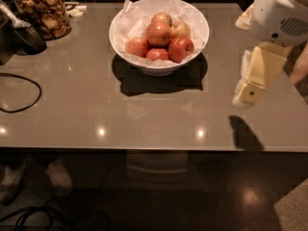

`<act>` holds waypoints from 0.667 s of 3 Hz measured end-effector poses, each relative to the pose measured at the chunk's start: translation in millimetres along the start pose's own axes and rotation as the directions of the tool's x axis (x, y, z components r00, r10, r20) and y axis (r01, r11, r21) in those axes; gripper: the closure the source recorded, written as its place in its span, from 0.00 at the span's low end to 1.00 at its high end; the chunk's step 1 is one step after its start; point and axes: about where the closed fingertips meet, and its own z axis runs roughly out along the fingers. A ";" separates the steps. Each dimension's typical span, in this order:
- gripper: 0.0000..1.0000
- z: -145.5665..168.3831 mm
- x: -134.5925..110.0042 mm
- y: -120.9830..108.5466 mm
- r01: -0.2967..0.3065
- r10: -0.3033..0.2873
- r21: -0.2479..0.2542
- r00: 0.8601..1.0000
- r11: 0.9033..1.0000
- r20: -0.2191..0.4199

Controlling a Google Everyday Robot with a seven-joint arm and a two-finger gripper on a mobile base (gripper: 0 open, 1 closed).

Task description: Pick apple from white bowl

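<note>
The white bowl point(198, 27), lined with crinkled white paper, stands on the grey table at the back centre and holds several apples. The pinkish-red apple point(159, 33) with pale streaks lies on top in the middle. A deeper red apple point(181, 49) lies at its front right, and pale yellow-green apples point(162, 18) lie behind. My gripper point(249, 91) hangs from the white arm point(281, 11) at the right, above the table. It is well to the right of the bowl and holds nothing that I can see.
A glass jar of brown snacks point(44, 12) stands at the back left beside a dark appliance point(21, 32). A black cable point(19, 93) loops over the table's left side. The table's front edge point(144, 149) runs across the lower middle, with floor below.
</note>
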 end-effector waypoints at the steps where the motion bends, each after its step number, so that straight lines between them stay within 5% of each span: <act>1: 0.00 -7.1 -69.9 -33.9 0.018 -0.018 0.001 0.999 1.000 0.028; 2: 0.00 -10.9 -76.3 -36.5 0.023 -0.024 0.020 0.999 1.000 0.044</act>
